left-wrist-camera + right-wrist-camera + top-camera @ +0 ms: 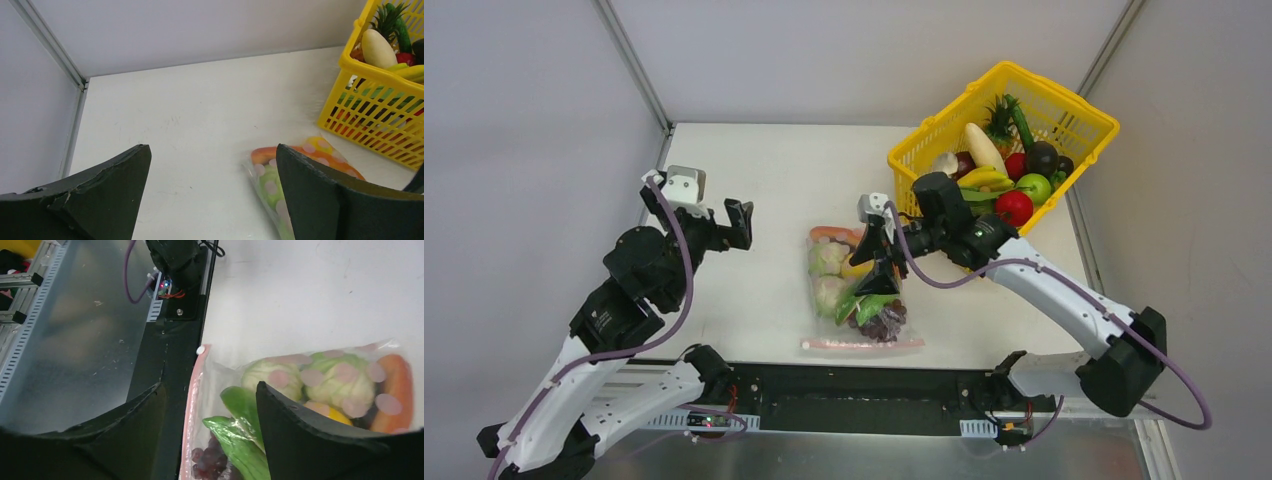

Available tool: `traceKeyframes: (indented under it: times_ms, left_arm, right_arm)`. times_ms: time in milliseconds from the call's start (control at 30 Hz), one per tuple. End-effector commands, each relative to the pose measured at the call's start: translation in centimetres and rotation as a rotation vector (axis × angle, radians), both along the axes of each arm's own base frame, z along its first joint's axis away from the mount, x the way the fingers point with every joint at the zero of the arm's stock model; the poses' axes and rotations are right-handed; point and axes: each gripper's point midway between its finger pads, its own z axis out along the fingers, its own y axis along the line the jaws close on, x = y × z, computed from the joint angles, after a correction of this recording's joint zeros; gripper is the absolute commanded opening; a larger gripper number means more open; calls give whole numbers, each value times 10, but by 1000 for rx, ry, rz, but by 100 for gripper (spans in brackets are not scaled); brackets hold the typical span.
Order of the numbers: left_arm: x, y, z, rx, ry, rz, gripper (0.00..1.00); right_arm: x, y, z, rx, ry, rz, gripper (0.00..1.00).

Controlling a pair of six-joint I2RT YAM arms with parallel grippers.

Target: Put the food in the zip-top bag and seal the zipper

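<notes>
The clear zip-top bag [824, 300] lies flat in the middle of the table. Its pink zipper [862, 343] runs along the near edge. Inside the bag are food pieces: pale green cabbages [330, 380], green leaves [240, 440], purple grapes [207, 457], a yellow fruit and an orange piece [400, 385]. My right gripper [210, 386] hovers over the bag with its jaws open; the zipper [192, 400] shows in the gap below them, ungripped. My left gripper [212, 147] is open over bare table left of the bag [265, 175], holding nothing.
A yellow lattice basket [944, 118] stands at the back right, filled with more toy fruit and vegetables such as a banana, apples and a pineapple. It also shows in the left wrist view as the basket [380, 115]. The black rail runs just near of the zipper.
</notes>
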Motion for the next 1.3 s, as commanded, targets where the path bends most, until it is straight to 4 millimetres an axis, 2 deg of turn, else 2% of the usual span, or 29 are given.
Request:
traceKeyframes:
  times_ms: [0,100,200,267,367,433,500,600,667,933,1067,1267]
  left_arm:
    - [9,-2,-5,-14,23,34,99]
    - [12,-4,-10,-18,38,45,99]
    - [15,-3,-20,-11,65,64,99]
    - [19,-5,-31,-6,108,68,99]
    - [28,-13,-60,-6,246,44,99]
    - [34,-12,-73,-34,305,61,99]
    - [38,-3,-80,-84,330,102,99]
    - [41,4,-89,-216,375,107,99]
    - [45,21,-94,-296,387,177,99]
    - [38,61,-93,-326,379,426,99]
    - [33,73,-89,-329,338,486,99]
    - [34,76,-87,-351,302,500,99]
  right_arm:
    - [-23,-14,50,142,-84,37,71]
    - [-6,-15,66,209,-162,-108,76]
    - [33,-20,73,224,-202,-361,77]
    - [58,-27,79,217,-196,-526,78]
    - [89,-42,90,215,-164,-743,82]
    - [108,-56,99,228,-120,-881,88]
    - [133,-78,106,248,-39,-1059,95]
    - [158,-109,109,254,79,-1199,96]
    - [175,-134,108,256,132,-1288,97]
    - [191,-205,107,298,122,-1529,100]
    - [185,-211,105,324,122,-1546,100]
    - [183,-213,105,364,125,-1559,100]
